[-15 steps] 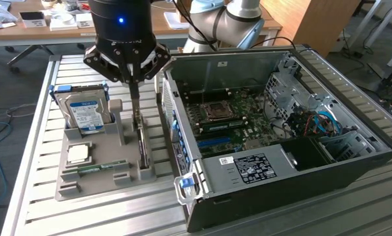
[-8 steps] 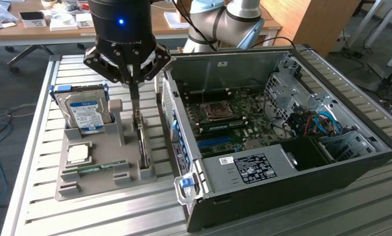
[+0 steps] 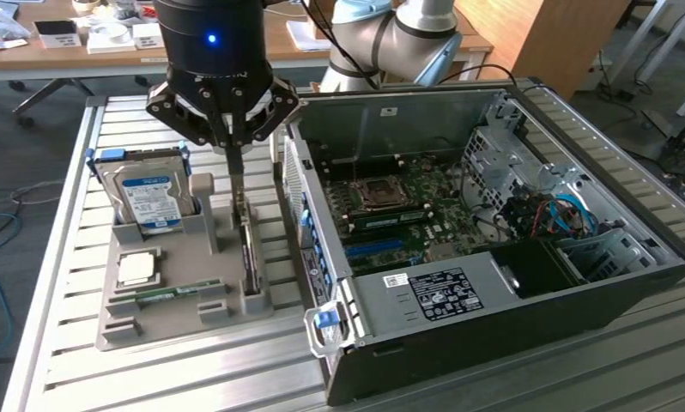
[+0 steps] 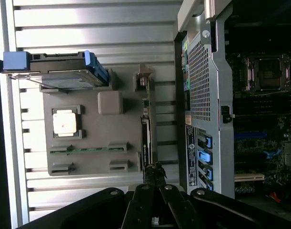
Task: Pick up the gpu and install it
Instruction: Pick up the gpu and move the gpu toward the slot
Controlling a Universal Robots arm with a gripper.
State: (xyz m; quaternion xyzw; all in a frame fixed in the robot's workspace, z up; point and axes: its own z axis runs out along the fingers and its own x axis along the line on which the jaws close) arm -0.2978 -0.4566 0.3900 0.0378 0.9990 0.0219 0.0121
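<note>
The gpu (image 3: 249,257) stands on edge in a slot of the gray holder tray (image 3: 160,330), just beside the open computer case (image 3: 434,343). The gripper (image 3: 240,210), jaws closed together, reaches down to the card's upper edge.

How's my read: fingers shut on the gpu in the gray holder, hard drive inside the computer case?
No: the exterior view shows the hard drive standing in the gray holder, not in the case. Fingers are shut on nothing.
</note>
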